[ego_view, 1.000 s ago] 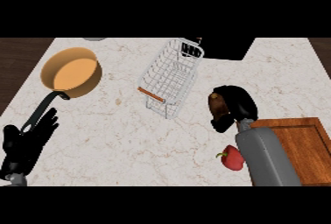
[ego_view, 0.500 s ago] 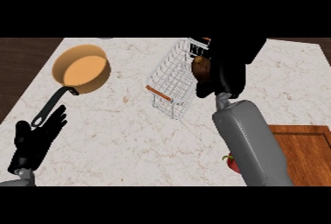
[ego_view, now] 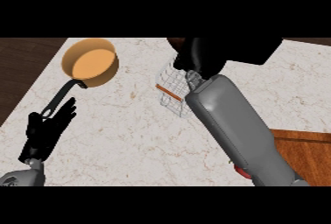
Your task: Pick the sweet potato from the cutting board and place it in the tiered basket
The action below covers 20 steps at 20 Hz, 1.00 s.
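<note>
- Right hand [ego_view: 202,56] clenched round the sweet potato [ego_view: 177,43]; only a brown sliver peeks out at the hand's upper left edge, the rest hidden by the fingers.
- Held above the far part of the basket [ego_view: 167,82], near the back of the counter [ego_view: 129,135]; hard to tell which tier lies beneath, since hand and forearm cover most of the wire.
- Risk of letting go too far back: could land past the basket's rim, roll off toward the counter's rear edge, or lodge against the dark block behind.
- Risk of letting go too high: likely to bounce off the wire and tip out, the basket looking light and open-sided.
- Risk of bumping the frame on the way down: forearm lies right across the basket, so a careless drop of the wrist may shove or tilt it.
- Risk of snagging fingers in the mesh when opening, dragging the basket along on the way out.
- Little danger from the pan [ego_view: 90,64], well apart to the left, or from the cutting board [ego_view: 304,148] at the lower right, partly behind the forearm.
- Small red item [ego_view: 241,171] under the forearm near the board: could be nudged on the way back.
- Left hand [ego_view: 45,131] resting at the lower left, fingers straight, grasping nothing, just beside the pan's handle.
</note>
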Available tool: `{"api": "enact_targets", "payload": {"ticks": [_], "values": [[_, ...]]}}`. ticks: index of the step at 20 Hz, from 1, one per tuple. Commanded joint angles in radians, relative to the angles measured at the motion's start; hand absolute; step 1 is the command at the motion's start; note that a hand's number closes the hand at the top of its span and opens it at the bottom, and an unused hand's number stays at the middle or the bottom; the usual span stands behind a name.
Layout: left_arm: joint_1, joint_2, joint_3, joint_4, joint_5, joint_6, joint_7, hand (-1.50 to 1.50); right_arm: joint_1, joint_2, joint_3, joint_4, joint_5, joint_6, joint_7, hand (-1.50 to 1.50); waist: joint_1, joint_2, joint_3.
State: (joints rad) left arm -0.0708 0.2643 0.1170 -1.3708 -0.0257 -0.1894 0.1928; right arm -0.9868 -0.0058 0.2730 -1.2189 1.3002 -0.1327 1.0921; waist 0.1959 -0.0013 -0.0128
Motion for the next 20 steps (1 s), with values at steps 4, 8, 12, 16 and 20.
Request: {"api": "enact_targets", "payload": {"ticks": [4, 8, 12, 16, 20], "values": [[-0.044, -0.009, -0.008, 0.005, -0.001, 0.004, 0.011, 0.00, -0.207, 0.005, 0.066, 0.131, 0.044, -0.013, 0.313, 1.50, 0.013, 0.019, 0.004], [-0.055, -0.003, -0.003, 0.018, -0.012, 0.013, 0.009, 0.00, -0.281, 0.005, 0.063, 0.241, 0.059, -0.019, 0.333, 1.50, 0.000, 0.030, 0.005], [-0.049, -0.032, -0.006, 0.042, -0.008, 0.025, -0.006, 0.00, -0.330, 0.005, -0.012, 0.227, 0.012, -0.189, 0.297, 1.50, -0.014, 0.038, 0.008], [-0.058, -0.012, 0.005, 0.051, -0.030, 0.042, -0.009, 0.00, -0.349, 0.005, -0.030, 0.296, -0.004, -0.254, 0.277, 1.50, -0.025, 0.041, 0.008], [-0.043, -0.009, 0.013, 0.041, -0.009, 0.024, -0.007, 0.00, -0.389, 0.005, -0.065, 0.367, -0.017, -0.298, 0.261, 1.50, -0.034, 0.034, 0.008]]}}
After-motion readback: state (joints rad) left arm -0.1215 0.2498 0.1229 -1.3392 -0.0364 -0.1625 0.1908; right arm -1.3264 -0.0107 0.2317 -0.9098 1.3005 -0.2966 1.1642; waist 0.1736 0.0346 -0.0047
